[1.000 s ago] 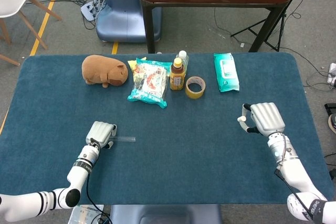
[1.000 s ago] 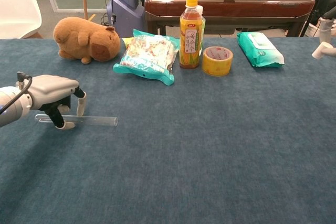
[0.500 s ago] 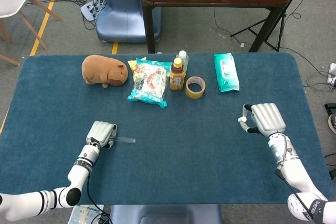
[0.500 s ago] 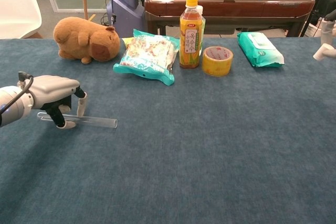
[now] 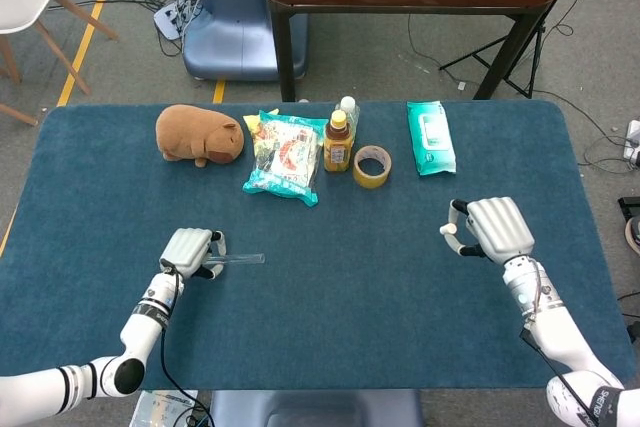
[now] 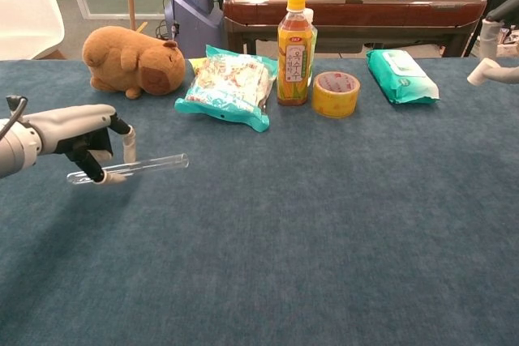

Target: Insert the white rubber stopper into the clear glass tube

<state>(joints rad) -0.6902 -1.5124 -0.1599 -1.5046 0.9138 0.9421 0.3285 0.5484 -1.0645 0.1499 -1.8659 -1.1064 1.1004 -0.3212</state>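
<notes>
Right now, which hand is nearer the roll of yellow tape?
Right, by a small margin. The right hand sits right of the yellow tape and nearer the robot; the left hand, holding the glass tube, is farther off to the left.

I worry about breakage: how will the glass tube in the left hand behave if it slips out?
The glass tube looks thin and clear, so probably fragile and slippery. It is round, so it would likely roll on the table. The left hand holds it near the middle, but it may tilt.

Bottle (image 6: 295,48) label carries print — large Korean characters.
</notes>
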